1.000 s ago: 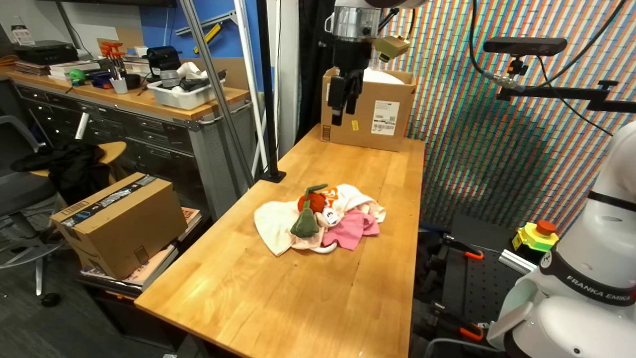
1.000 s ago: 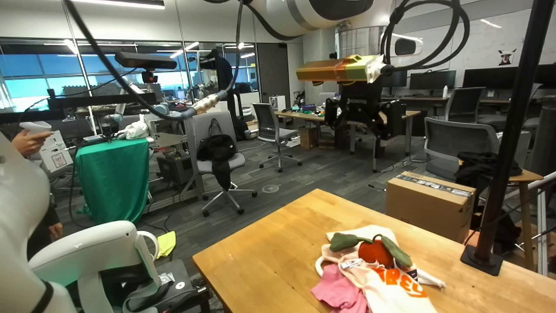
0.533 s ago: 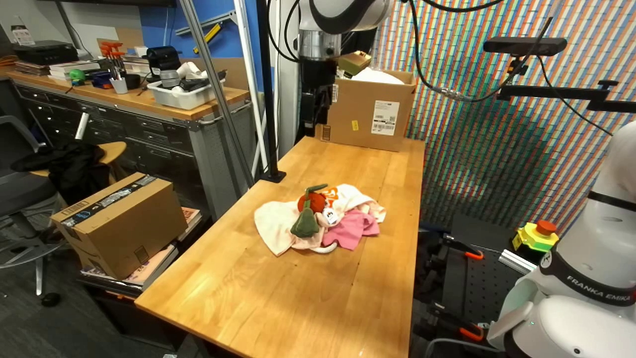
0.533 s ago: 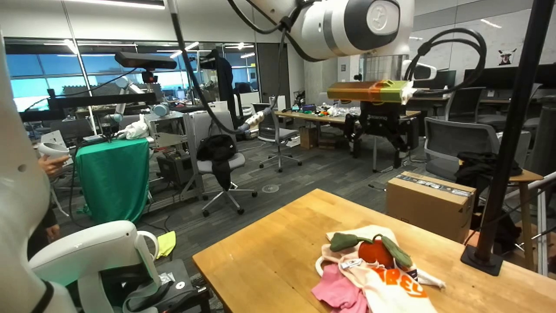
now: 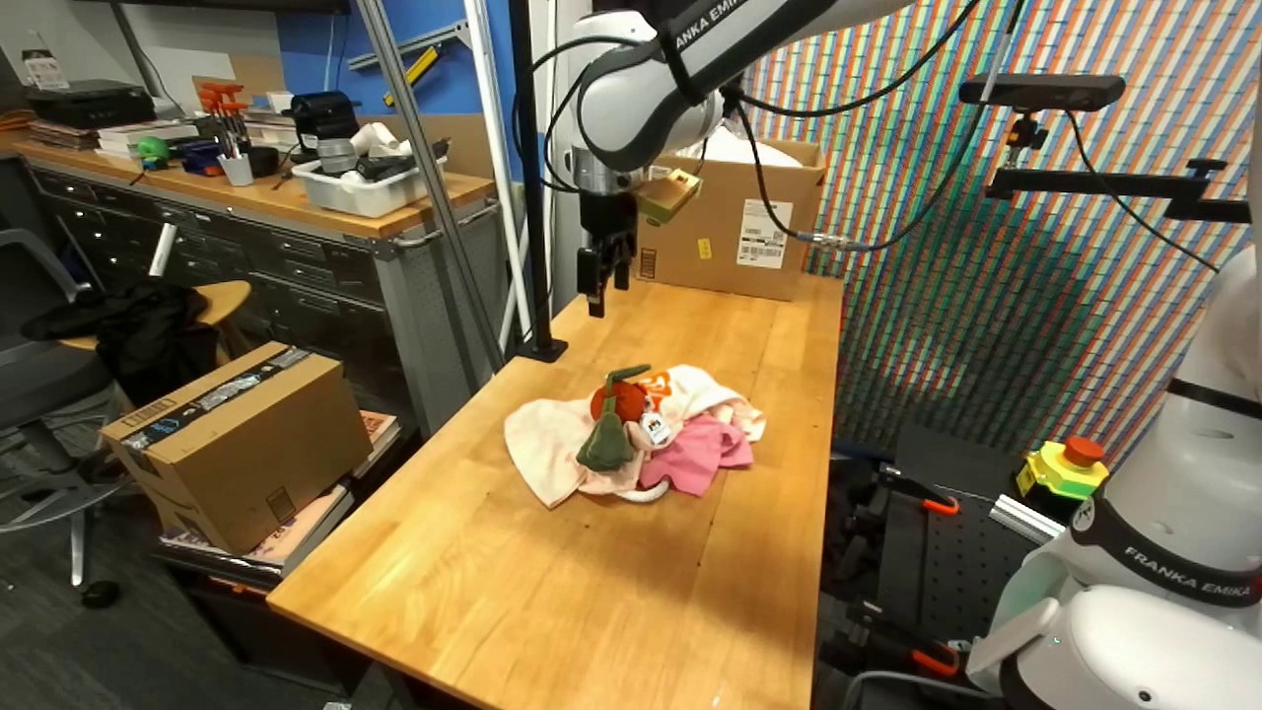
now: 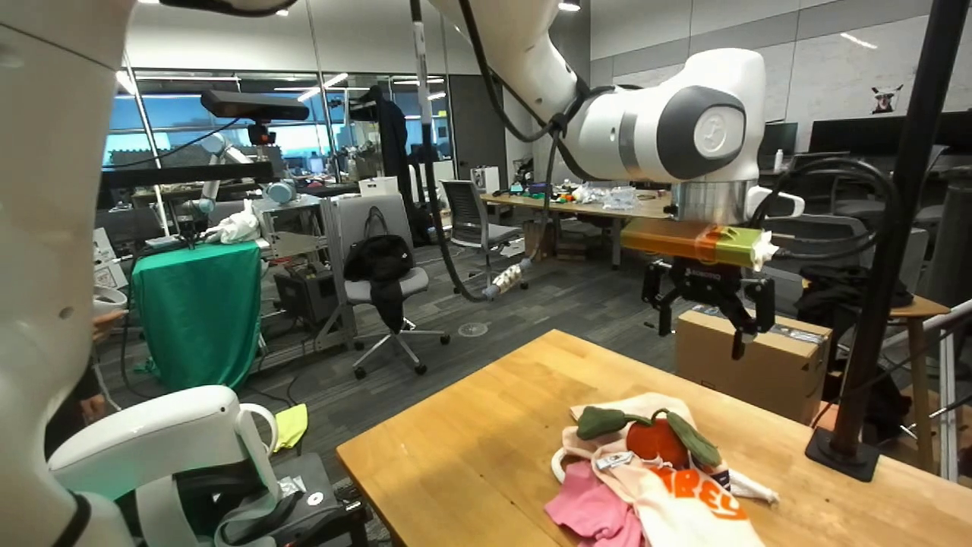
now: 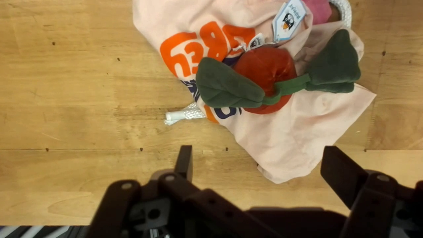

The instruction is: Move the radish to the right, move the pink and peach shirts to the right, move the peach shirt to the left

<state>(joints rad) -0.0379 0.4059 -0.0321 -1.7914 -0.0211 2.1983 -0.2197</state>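
Fingers [image 7: 342, 175] spread wide, nothing between them, raised above the worktop [image 7: 76, 99]. Radish [image 7: 264, 67] sits on top of the rumpled peach shirt [image 7: 294, 135], green leaves [image 7: 228, 86] out to both sides in the wrist view. Pink shirt [image 6: 592, 505] bunched against the peach one, on the worktop in both exterior views. White cord end [image 7: 193, 111] pokes out at the peach shirt's edge.

FRANKA EMIKA runs along a black band [image 5: 1173, 569] on the arm [image 5: 1163, 483], and ANKA EMI shows on a higher band [image 5: 707, 24]. ROBOTIQ marks the claw [image 6: 702, 340]. Orange capitals [image 7: 222, 46], BEY among them, cross the peach shirt [image 7: 290, 129] (upside down in the wrist view). A paper tag [image 7: 289, 21] and a box label [image 5: 764, 234] bear illegible print.
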